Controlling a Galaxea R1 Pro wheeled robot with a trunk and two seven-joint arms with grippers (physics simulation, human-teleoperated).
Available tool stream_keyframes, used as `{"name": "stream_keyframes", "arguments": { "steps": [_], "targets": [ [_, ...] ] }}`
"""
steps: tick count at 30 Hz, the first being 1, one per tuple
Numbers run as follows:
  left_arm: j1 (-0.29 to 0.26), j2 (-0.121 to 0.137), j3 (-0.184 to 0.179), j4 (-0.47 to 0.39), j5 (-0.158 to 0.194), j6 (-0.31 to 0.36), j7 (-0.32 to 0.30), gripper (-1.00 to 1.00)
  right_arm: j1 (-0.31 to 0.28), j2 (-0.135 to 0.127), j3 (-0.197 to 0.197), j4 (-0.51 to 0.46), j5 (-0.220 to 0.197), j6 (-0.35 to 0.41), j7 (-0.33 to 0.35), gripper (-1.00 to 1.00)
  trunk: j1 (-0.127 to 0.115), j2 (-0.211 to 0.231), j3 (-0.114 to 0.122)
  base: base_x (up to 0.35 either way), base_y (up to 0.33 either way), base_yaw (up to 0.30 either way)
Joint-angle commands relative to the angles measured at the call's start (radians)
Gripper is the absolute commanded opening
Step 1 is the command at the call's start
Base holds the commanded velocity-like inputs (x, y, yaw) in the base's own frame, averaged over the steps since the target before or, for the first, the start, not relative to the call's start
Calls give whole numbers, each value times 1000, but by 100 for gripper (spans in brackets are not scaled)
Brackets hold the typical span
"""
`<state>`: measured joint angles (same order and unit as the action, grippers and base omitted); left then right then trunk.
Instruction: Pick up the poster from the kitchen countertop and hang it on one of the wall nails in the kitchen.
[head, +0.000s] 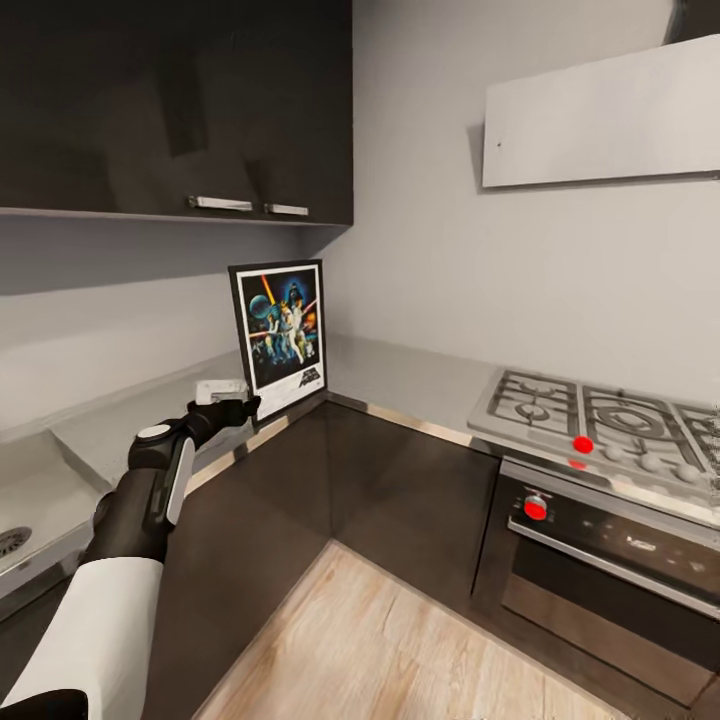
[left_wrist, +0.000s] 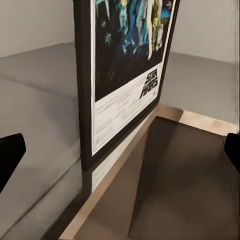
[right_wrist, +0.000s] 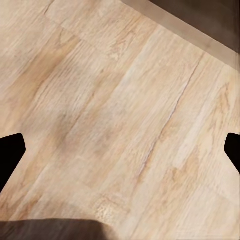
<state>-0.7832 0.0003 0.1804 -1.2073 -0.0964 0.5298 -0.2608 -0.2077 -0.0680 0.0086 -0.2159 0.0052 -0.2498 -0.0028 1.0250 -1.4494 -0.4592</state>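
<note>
Poster (head: 281, 335) stands upright in the far corner of the grey tabletop (head: 400, 375), at its front edge, leaning slightly. Left end effector (head: 236, 410) reaches toward the poster's lower left corner, fingers spread wide, nothing held. Right end effector (right_wrist: 120, 150) hangs open over the wooden floor (right_wrist: 120, 100). Stove (head: 600, 415) sits right.
</note>
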Motion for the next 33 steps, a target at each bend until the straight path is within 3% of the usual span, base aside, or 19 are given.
{"name": "stream_keyframes", "arguments": {
  "steps": [1, 10, 11, 14, 18, 33],
  "targets": [
    [-1, 0, 1, 0, -10, 4, -10, 100, -1, 0, 6, 1, 0, -3, 0, 100, 0, -1, -1, 21, 0, -243],
    [-2, -1, -2, 2, -14, 4, -11, 100, -1, 1, 81, 2, 0, -3, 0, 100, 0, -1, 3, 7, 0, -191],
    [-27, -1, -2, 33, -16, 3, -11, 100, -1, 1, 89, 3, -1, -3, 0, 100, 0, -1, 3, 1, 0, -23],
    [-62, 4, -2, 90, -18, 1, -10, 100, -1, 1, 91, 3, -1, -3, 0, 100, 0, -1, 3, 0, 0, -14],
    [-91, 39, -1, 156, -18, -65, -7, 100, -1, 1, 92, 2, -1, -4, 0, 100, 0, -1, 3, 0, 0, -4],
    [-99, 57, 5, 174, -19, -88, -7, 100, -1, 1, 93, 3, -1, -3, 0, 100, 0, -1, 3, 76, 59, 0]
  ]
}}
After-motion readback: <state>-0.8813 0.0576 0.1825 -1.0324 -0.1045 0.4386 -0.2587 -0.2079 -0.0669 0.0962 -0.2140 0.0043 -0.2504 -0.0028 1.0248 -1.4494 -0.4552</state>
